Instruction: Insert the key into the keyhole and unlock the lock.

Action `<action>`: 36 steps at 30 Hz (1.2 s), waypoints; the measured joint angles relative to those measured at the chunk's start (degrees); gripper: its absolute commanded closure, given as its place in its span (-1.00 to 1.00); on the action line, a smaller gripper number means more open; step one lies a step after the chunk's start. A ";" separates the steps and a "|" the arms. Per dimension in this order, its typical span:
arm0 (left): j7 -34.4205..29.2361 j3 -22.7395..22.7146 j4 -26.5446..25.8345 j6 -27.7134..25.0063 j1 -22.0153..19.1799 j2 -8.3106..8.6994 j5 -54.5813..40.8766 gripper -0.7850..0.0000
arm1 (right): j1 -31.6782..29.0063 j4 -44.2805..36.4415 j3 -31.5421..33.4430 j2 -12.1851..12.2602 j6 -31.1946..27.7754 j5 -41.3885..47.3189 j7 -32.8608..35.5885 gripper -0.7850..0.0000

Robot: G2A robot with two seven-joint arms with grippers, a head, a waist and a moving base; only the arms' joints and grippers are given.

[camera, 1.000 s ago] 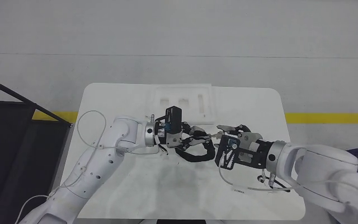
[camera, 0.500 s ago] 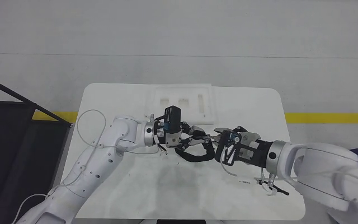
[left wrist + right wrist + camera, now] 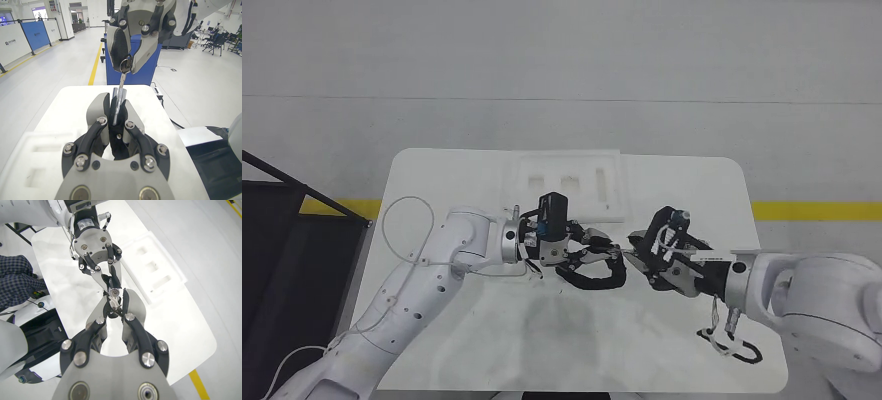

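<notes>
The white counter (image 3: 492, 340) carries a white foam tray (image 3: 567, 180) with cut-out pockets at its far edge. Above the counter's middle, well off the tray, the two arms meet nose to nose. The left claw (image 3: 116, 100) is closed tight on the lock (image 3: 118, 106), a chrome cylinder whose keyhole end points at the other arm. The right claw (image 3: 115, 300) is pinched shut on the round head of the key (image 3: 122, 79), with the blade aimed at the lock. The blade's tip sits at the cylinder's end face; it looks to be touching there, though whether it has entered the keyhole cannot be told.
</notes>
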 measured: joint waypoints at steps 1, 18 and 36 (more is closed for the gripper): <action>0.05 0.04 0.02 0.00 -0.05 -0.01 0.05 1.00 | 0.04 0.25 0.03 -0.08 0.83 1.00 0.19 1.00; 1.11 0.86 0.71 0.00 -1.03 -0.27 0.96 1.00 | 1.13 6.71 0.24 -1.75 17.28 21.72 1.44 1.00; -2.32 1.23 5.58 2.87 0.05 -0.27 10.41 1.00 | -5.09 8.00 9.52 -0.78 6.75 16.63 -0.99 -1.00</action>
